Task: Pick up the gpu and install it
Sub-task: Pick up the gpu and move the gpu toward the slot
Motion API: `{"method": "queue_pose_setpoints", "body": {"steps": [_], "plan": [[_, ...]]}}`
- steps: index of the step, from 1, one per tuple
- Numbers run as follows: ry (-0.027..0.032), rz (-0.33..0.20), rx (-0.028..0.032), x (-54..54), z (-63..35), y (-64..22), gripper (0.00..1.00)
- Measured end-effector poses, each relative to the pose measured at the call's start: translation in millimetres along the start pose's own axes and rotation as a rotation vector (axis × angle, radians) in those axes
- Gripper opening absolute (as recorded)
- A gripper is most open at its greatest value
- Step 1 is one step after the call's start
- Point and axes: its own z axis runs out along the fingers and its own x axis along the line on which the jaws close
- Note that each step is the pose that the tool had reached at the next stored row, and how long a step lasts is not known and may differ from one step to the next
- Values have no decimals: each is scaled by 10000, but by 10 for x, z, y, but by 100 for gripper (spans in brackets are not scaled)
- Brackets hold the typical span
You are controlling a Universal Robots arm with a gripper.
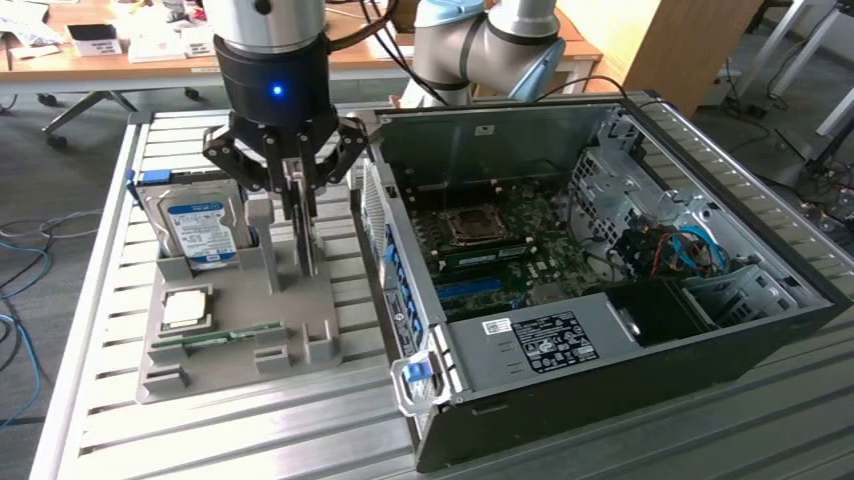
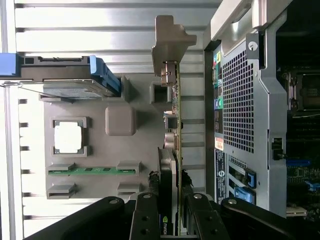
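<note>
The gpu (image 1: 296, 245) stands on edge over the grey holder tray (image 1: 227, 350), its lower end down among the tray's slot posts. In the wrist view the gpu (image 2: 174, 115) appears edge-on as a thin card with a metal bracket at its far end. My gripper (image 1: 294, 185) comes straight down from above and is shut on the card's upper part. In the wrist view my gripper (image 2: 170, 210) has a black finger pressed against each face of the card. The open computer case (image 1: 601, 260) lies right beside the tray, toward the exterior view's right.
On the tray (image 2: 100, 150) sit a silver hard drive with a blue label (image 1: 200, 225), a square processor (image 1: 184, 308) and a narrow green memory stick (image 1: 220, 338). The case's perforated rear panel (image 2: 240, 100) stands close beside the card. The motherboard (image 1: 507, 250) lies exposed inside the case.
</note>
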Motion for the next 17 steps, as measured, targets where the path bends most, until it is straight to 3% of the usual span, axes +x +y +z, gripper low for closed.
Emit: {"method": "queue_pose_setpoints", "body": {"steps": [10,17], "plan": [[-1,1,0,-2,-102,6,27],[0,0,0,-2,-115,6,27]]}}
